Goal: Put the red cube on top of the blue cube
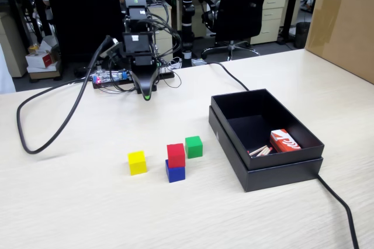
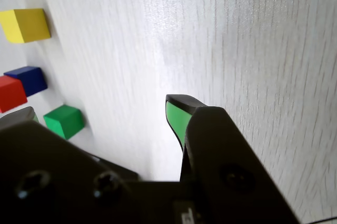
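Four small cubes sit on the pale wood-grain table [image 1: 70, 202] in the fixed view. The red cube [image 1: 176, 155] rests squarely on top of the blue cube [image 1: 175, 172], the two forming a short stack near the middle of the table. The green cube [image 1: 194, 147] stands just beside the stack, to its right and a little farther back, and the yellow cube [image 1: 137, 162] lies to the stack's left, apart from it.

The arm is folded up at the far side of the table, well apart from the cubes, with the end effector [image 1: 146, 93] pointing down close above the surface and holding nothing. In the wrist view one green-lined fingertip [image 2: 179, 116] shows clearly above bare table, and a second tip [image 2: 23, 114] peeks in at the left edge, a wide gap between them: the jaws stand apart. That same view shows the yellow cube [image 2: 26, 24], the blue cube [image 2: 29, 78], the red cube [image 2: 10, 93] and the green cube [image 2: 64, 121] in a column along its left side.

To the right in the fixed view lies a black box [image 1: 234, 135] with its top off, containing a red-and-white packet [image 1: 284, 141] and some thin sticks beside it. A black cable [image 1: 47, 126] loops across the left of the table, and another runs past the box.
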`<control>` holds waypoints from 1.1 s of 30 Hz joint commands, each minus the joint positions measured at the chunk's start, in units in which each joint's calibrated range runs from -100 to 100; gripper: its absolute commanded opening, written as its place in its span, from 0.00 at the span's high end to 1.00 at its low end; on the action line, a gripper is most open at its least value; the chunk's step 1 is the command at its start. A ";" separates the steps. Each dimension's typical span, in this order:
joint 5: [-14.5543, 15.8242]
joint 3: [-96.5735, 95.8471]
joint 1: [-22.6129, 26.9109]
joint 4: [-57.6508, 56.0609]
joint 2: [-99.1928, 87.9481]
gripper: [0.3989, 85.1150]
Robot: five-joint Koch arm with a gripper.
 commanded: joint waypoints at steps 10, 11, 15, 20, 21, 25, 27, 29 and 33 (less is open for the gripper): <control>-2.49 -22.94 -0.15 27.32 -7.38 0.43; -2.88 -24.94 -0.15 29.48 -7.38 0.43; -4.30 -33.55 0.44 38.90 -7.38 0.43; -5.13 -37.36 0.54 41.92 -7.38 0.42; -5.23 -37.45 0.54 41.84 -7.38 0.42; -6.06 -37.90 0.49 37.69 -7.38 0.42; -6.30 -37.90 0.49 37.69 -7.38 0.42; -7.33 -37.81 0.63 37.69 -7.38 0.43; -7.42 -37.63 0.83 37.69 -7.15 0.43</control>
